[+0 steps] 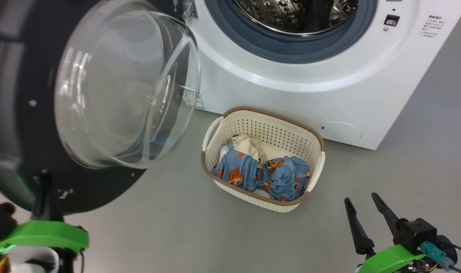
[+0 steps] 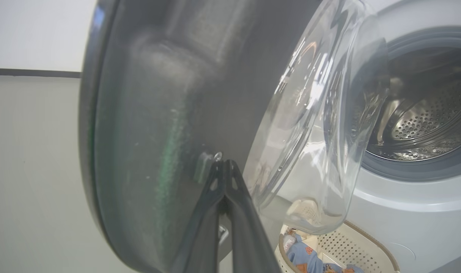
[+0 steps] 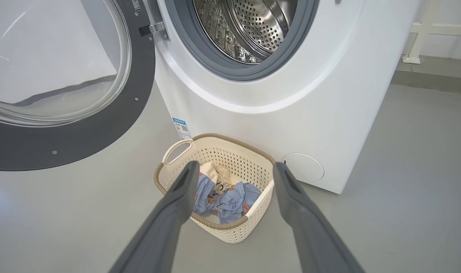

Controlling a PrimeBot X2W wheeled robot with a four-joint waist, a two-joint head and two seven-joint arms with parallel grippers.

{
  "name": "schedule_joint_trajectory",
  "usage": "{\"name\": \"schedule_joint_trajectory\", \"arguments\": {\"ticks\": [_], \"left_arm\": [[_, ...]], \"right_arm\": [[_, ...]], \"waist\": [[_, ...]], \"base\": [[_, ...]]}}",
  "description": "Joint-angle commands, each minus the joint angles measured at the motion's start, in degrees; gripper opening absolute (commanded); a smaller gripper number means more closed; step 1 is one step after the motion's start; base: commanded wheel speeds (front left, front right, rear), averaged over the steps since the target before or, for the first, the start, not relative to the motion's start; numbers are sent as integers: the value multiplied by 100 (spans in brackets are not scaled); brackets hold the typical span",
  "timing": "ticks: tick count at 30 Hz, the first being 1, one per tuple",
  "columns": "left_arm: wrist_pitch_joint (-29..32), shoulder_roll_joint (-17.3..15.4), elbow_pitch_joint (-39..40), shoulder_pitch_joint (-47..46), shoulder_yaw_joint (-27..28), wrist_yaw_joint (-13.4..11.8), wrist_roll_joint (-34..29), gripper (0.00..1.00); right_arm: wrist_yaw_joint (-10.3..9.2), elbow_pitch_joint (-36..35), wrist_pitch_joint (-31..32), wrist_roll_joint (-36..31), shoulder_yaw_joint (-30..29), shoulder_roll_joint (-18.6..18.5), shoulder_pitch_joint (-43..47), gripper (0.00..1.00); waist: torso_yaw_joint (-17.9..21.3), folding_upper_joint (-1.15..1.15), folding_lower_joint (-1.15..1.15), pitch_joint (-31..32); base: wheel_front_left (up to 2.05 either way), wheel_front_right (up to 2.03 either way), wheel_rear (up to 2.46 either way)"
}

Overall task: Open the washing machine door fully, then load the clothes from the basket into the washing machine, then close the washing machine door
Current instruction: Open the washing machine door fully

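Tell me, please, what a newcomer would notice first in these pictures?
The washing machine door, swung open at the left with its bulging glass bowl, dominates the head view. Beside it gapes the steel drum of the white washing machine. On the floor in front stands the basket with the blue bear-print clothes.

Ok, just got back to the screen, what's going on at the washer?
The washing machine door stands open; the left gripper, fingers closed, rests against its dark inner rim, low down. The right gripper hangs open above the floor, short of the basket. The bear-print clothes lie in the basket, in front of the washing machine; the visible part of the drum holds none.
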State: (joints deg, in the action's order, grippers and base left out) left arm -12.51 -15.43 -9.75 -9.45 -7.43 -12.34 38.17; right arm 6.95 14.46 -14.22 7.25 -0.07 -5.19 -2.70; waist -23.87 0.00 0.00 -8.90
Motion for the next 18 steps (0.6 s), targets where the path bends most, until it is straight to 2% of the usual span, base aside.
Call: {"name": "schedule_joint_trajectory", "arguments": {"ticks": [1,18], "left_arm": [[-120,-321,13,-338,415,-5,59,0],[-247,-565,-1424,-1389,1582,557,19,0]], "right_arm": [[54,-168,-8,3,194,-16,-226,100],[54,-496,284,-120,226,-135,-386,100]], "waist": [[25,0,0,-46],[131,0,0,-437]], "base": [[0,0,0],[0,0,0]]}}
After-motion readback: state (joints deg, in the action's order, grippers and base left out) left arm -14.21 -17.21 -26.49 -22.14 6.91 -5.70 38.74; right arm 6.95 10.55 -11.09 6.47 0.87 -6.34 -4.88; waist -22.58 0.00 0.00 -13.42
